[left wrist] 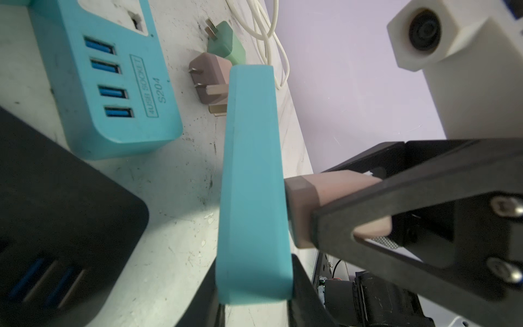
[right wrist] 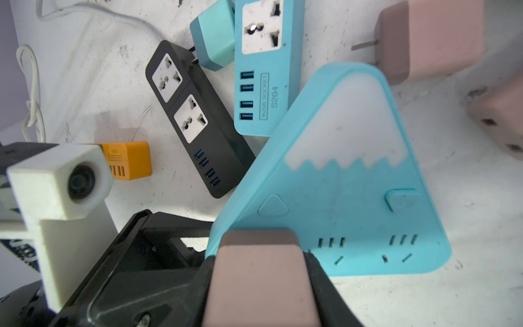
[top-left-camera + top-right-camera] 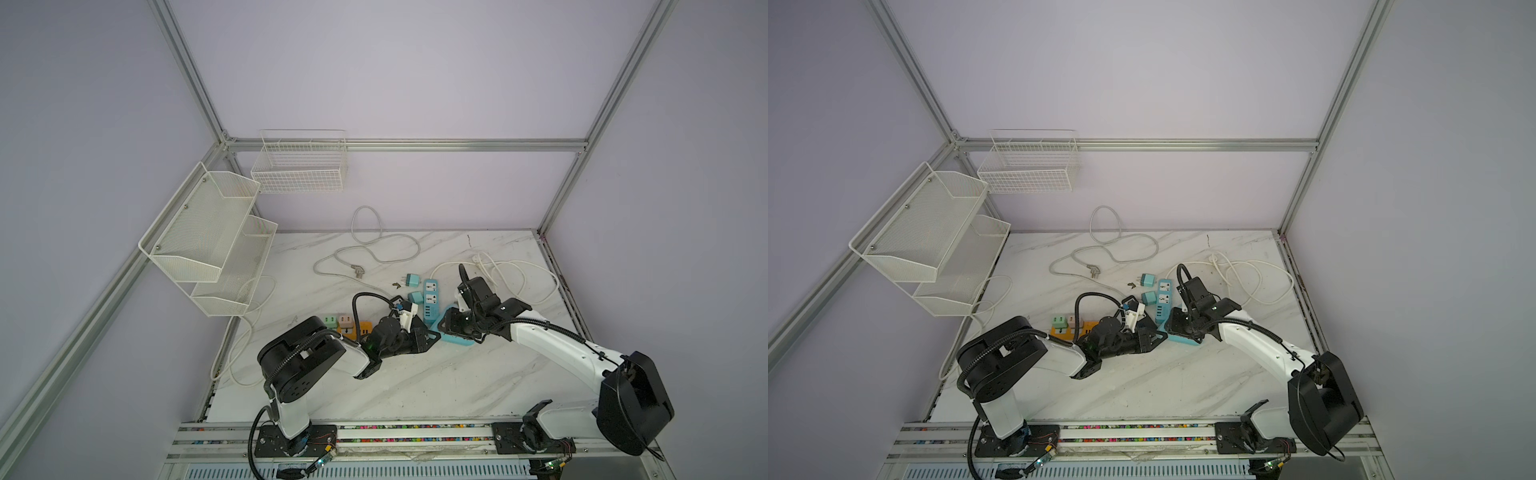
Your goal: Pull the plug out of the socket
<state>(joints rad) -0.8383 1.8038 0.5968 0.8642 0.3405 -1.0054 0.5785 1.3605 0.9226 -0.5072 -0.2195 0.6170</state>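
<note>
Plug under inspection: the pink plug (image 2: 260, 294) sits against the face of the triangular teal socket (image 2: 339, 198), at one lower corner. Both are near the middle of the bench (image 3: 415, 386), between the two arms. The left wrist view shows only a thin dark seam between plug and socket face; no prongs are visible.

Bench: white marble-pattern top, scuffed and spotted.

Right claw (image 2: 259, 254): jaws a little apart, clamped on the body of the pink plug, one finger against each side.

Left claw (image 1: 254, 283): jaws almost together, clamped across the thin edge of the triangular teal socket, one finger on either face. I cannot tell whether the socket rests on the bench or is lifted clear of it.

Triangular teal socket: white jagged-edged panel at the apex, two raised buttons, rows of slot openings. No readable writing.

Teal power strip (image 2: 266, 85): flat on the bench, just beside the socket's apex. Printed "4USB SOCKET" in a box, with "S204" alongside. Four blue USB ports.

Black power strip (image 2: 198, 121): beside the teal one. Two white outlets, four blue USB ports, no legible marking.

Orange socket block (image 2: 127, 161): small label, too blurred to read.

Loose items: teal adapter (image 2: 215, 36) between the far ends of the two strips; second pink adapter (image 2: 430, 36), prongs exposed.
</note>
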